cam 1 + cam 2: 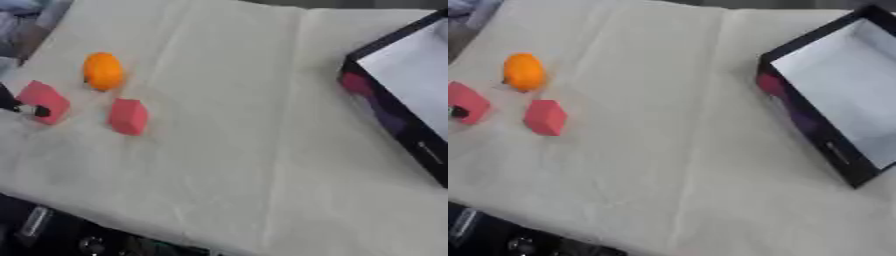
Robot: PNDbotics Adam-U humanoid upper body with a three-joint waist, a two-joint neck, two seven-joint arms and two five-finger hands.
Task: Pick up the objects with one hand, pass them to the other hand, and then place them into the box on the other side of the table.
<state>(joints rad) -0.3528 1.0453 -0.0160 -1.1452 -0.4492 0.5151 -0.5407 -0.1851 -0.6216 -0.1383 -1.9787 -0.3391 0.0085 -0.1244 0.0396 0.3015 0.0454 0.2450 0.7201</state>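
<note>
Black left hand [19, 106] fingertip touching leftmost pink block [44, 101], fingers mostly hidden

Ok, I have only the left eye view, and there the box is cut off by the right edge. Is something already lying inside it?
Observer: Nothing that I can see. The right eye view shows much more of the box, and the white inside that shows is bare.
Operator: Can you see its near corner?
Observer: Yes. In the right eye view the near corner shows whole, resting on the cloth; only the far right part of the box runs out of the picture.
</note>
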